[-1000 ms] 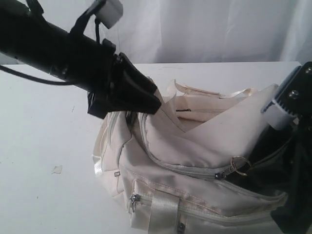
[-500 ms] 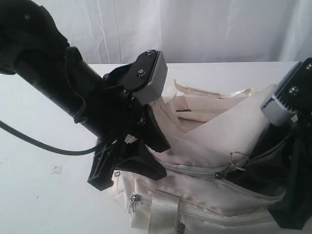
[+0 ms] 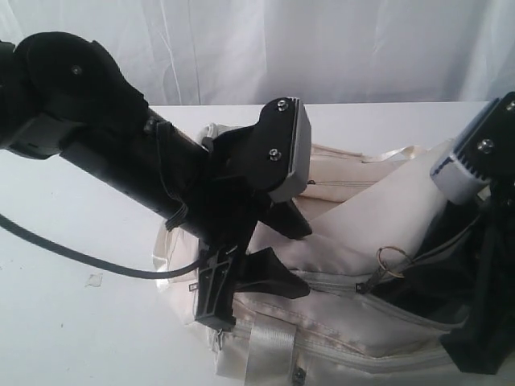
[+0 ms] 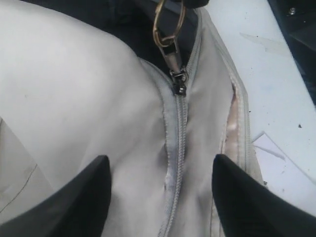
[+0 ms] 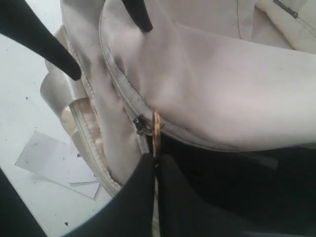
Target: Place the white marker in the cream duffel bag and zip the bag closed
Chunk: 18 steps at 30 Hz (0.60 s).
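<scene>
- The cream duffel bag (image 3: pixel 346 322) lies on the white table (image 3: pixel 64 322), filling the lower middle and right of the exterior view. Its top zip is closed along the left stretch and gapes dark toward the right.
- The white marker cannot be made out in any view.
- The zip pull ring (image 5: pixel 156 129) sits where the closed stretch ends.
- The right gripper (image 5: pixel 156 165) has its fingers pressed together on that ring.
- The left gripper (image 4: pixel 160 197), at the centre of the exterior view, has its fingers wide apart astride the closed zip and grips nothing.
- Paper scraps (image 5: pixel 54 160) lie on the table just beside the bag.

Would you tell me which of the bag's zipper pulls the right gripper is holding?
The brass ring pull on the main zipper, pinched in the right gripper; the small front-pocket pull hangs untouched.
</scene>
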Each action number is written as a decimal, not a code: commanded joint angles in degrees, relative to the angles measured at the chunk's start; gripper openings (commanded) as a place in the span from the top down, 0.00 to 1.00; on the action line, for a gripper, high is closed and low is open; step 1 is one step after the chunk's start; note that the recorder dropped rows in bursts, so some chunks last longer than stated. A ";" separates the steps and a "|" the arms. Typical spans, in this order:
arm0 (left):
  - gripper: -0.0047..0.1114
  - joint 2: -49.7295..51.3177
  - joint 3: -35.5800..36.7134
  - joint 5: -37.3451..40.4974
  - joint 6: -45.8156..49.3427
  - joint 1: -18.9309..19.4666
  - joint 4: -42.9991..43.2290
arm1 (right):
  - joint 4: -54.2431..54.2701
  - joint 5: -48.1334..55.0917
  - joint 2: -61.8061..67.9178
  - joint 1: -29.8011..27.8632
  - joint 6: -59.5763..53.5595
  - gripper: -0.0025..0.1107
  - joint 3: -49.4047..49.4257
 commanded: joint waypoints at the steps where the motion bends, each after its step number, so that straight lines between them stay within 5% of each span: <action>1: 0.41 -0.40 0.47 0.52 0.25 -0.37 -1.49 | 0.57 -1.05 -0.45 0.07 -0.59 0.98 -0.06; 18: 0.41 3.79 0.47 2.11 0.48 -0.37 -4.23 | 1.82 -2.84 -0.45 0.07 -0.59 0.98 -0.06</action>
